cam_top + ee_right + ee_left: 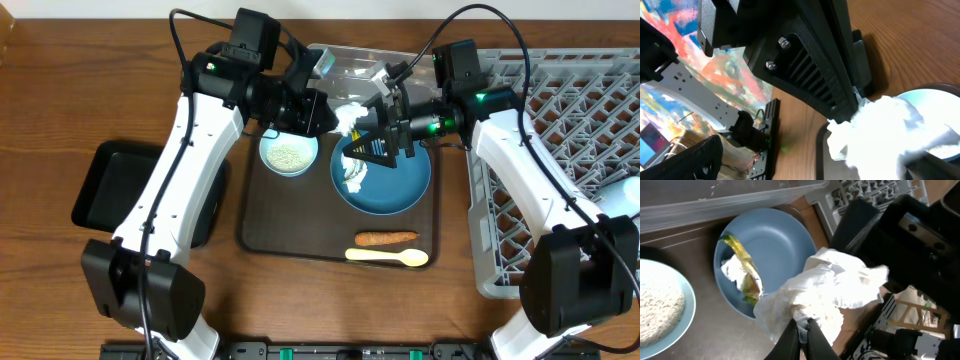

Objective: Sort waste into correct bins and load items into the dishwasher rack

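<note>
Paper (825, 295) — pinched at its lower edge in the closed left claw (802, 330), hanging over the plate (775, 245) rim; tub (350, 62) just beyond it — likely a short carry. Right claw (385, 138) gapes alongside.

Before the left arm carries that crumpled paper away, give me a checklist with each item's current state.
1. Left gripper shut on the crumpled white paper: ok.
2. Paper lifted free of the dark blue plate: ok.
3. Right gripper open, gripping nothing: ok.
4. Right gripper clear of the paper: not ok, it crowds close beside it.
5. Yellow-green wrapper lying on the plate, outside the grip: ok.
</note>
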You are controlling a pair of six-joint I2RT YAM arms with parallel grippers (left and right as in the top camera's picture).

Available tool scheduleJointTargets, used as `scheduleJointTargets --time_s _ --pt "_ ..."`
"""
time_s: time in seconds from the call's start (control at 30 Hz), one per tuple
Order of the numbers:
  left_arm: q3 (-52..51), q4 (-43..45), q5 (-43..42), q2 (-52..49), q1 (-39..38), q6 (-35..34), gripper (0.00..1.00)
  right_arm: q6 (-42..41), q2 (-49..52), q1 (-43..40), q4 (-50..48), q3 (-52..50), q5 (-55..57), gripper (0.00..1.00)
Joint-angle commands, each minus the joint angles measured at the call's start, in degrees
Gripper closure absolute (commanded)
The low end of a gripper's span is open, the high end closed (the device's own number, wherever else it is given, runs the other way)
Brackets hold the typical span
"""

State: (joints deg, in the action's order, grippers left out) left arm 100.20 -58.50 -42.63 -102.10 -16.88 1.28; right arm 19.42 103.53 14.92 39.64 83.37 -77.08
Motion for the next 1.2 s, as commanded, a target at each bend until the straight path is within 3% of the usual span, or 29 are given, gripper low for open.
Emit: scheduleJointTargets --time_s 0.0,0.43,1.17 --pt "-0.3 -0.6 2.0 0.1 0.6 -0.1 0.94 -0.6 -1.4 -0.1 -0.2 1.0 0.3 0.01" --pt "-0.3 -2.1 2.1 1.0 5.9 -0.1 0.94 -3.1 -1.4 -1.6 -0.2 1.0 4.6 0.01" --pt "-0.3 -2.2 2.1 1.1 6.6 -0.1 0.94 -3.2 -1.4 -1.6 -0.2 1.0 5.0 0.01"
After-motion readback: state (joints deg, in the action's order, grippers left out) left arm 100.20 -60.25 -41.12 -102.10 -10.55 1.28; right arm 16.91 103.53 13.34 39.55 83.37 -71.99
